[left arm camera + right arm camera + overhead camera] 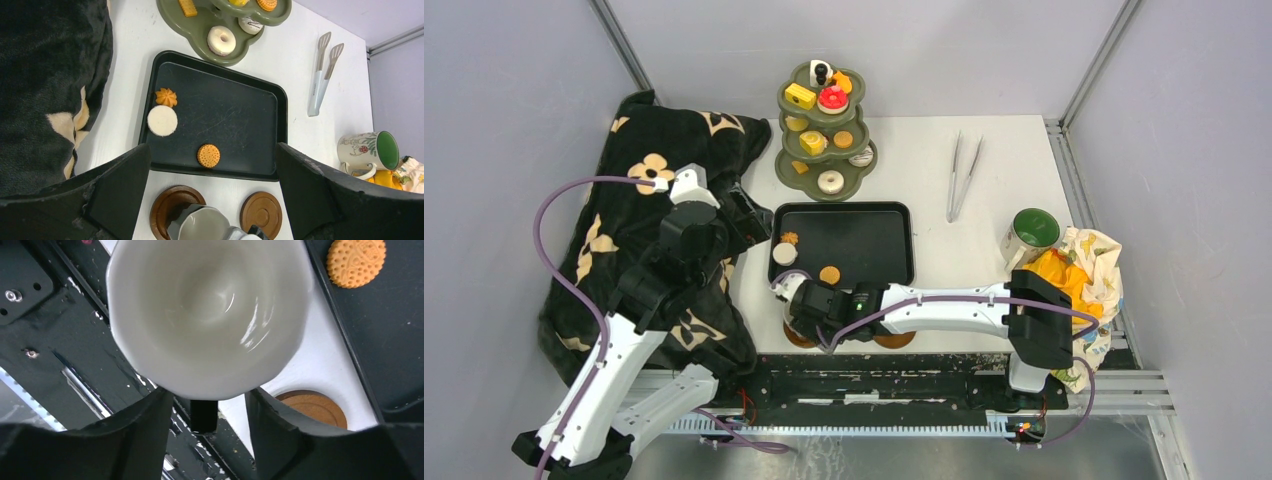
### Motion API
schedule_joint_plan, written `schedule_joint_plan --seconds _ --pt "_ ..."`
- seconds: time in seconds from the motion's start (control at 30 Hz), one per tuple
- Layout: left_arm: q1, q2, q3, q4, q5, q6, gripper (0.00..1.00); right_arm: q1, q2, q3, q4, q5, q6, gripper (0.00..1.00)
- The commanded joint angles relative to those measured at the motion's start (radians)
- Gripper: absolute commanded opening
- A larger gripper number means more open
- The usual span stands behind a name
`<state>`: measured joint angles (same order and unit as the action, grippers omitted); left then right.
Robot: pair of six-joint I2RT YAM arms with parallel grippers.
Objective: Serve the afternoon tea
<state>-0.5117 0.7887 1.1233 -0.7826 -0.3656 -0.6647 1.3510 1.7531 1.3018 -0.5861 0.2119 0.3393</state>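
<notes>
The olive-green three-tier stand point(824, 130) at the back holds several pastries. A white round cake point(785, 254), an orange swirl cookie point(789, 238) and a round biscuit point(829, 274) lie on the black tray. Two brown saucers point(165, 210) point(261, 212) sit in front of the tray. A white mug point(207, 315) is over the left saucer. My right gripper point(207, 405) has its fingers on either side of the mug's black handle, with gaps both sides. A green-lined mug point(1029, 232) stands at the right. My left gripper point(211, 150) is open and empty beside the tray's left edge.
The black tray point(864, 235) lies mid-table. Metal tongs point(962, 175) lie behind it to the right. A black flowered cloth point(644, 230) covers the left side. A yellow patterned cloth point(1079, 265) is bunched beside the green-lined mug. The black base rail runs along the near edge.
</notes>
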Motion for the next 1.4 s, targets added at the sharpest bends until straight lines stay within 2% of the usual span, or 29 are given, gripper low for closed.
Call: schedule_joint_plan --seconds 0.0,0.07,0.17,0.27,0.4,0.53,0.67,0.73,0.83,1.0,1.17,1.37 --pt "0.004 -0.001 -0.003 0.048 -0.021 0.027 0.99 -0.002 -0.067 0.032 0.038 0.065 -0.005 0.71" --pt "0.004 0.002 -0.001 0.050 -0.021 0.027 0.99 -0.002 -0.089 0.033 0.027 0.113 -0.002 0.80" --pt "0.003 0.012 0.010 0.052 -0.034 0.030 0.99 -0.002 -0.141 0.036 0.004 0.183 0.003 0.89" --pt "0.003 0.035 0.029 0.051 -0.046 0.041 0.99 -0.004 -0.219 0.036 -0.010 0.234 -0.007 0.93" --pt "0.004 0.067 0.046 0.063 -0.025 0.052 0.99 -0.051 -0.333 -0.011 -0.044 0.417 -0.037 0.98" --pt "0.004 0.083 0.064 0.071 -0.012 0.071 0.99 -0.242 -0.497 -0.128 -0.100 0.544 0.036 0.98" --pt "0.004 0.084 0.061 0.074 -0.020 0.083 0.99 -0.453 -0.696 -0.273 -0.133 0.635 0.194 1.00" --pt "0.004 0.079 0.044 0.085 -0.025 0.085 0.99 -0.572 -0.756 -0.314 -0.172 0.631 0.262 1.00" --pt "0.004 0.079 0.031 0.095 -0.023 0.088 0.99 -0.802 -0.762 -0.324 -0.286 0.567 0.382 1.00" --pt "0.003 0.082 0.023 0.097 0.010 0.088 0.99 -1.052 -0.729 -0.388 -0.219 0.310 0.353 1.00" --pt "0.004 0.067 -0.012 0.109 0.015 0.098 0.99 -1.118 -0.656 -0.429 -0.110 0.268 0.339 0.95" --pt "0.004 0.072 -0.022 0.119 0.027 0.099 0.99 -1.151 -0.579 -0.498 0.057 0.235 0.339 0.84"
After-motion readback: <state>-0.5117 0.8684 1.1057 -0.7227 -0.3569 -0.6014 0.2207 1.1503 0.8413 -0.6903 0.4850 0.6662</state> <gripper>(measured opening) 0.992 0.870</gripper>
